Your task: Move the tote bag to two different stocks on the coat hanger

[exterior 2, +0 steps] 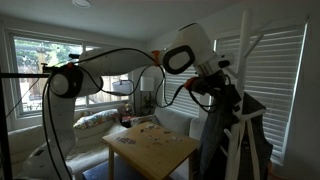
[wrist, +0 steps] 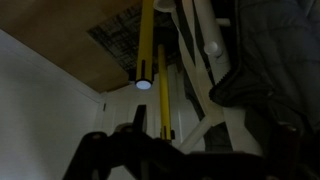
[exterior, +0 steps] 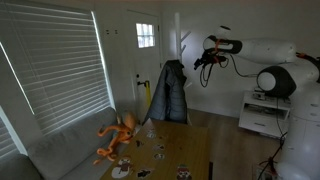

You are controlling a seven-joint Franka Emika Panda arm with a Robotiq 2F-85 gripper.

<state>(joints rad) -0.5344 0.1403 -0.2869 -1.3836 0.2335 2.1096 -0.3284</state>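
Note:
The coat hanger's white pole [exterior: 177,35] rises beside the door, and a dark jacket [exterior: 172,92] hangs from it. It shows in both exterior views, with its pole [exterior 2: 243,55] above the jacket [exterior 2: 222,130]. My gripper [exterior: 205,57] hovers just beside the pole about level with the jacket's top. In the wrist view a white stock [wrist: 207,35] with a rounded tip slants past the jacket [wrist: 265,60]. My gripper [wrist: 195,132] is a dark shape at the bottom; its left finger [wrist: 136,115] stands well aside and nothing lies between the jaws. I cannot make out the tote bag.
A low wooden table [exterior: 185,140] carries small items, and an orange toy octopus [exterior: 118,135] sits on the sofa beside it. Window blinds [exterior: 60,60] fill one wall. A white cabinet [exterior: 262,115] stands under the arm. Yellow poles [wrist: 146,45] lean near the stand's white legs [wrist: 205,115].

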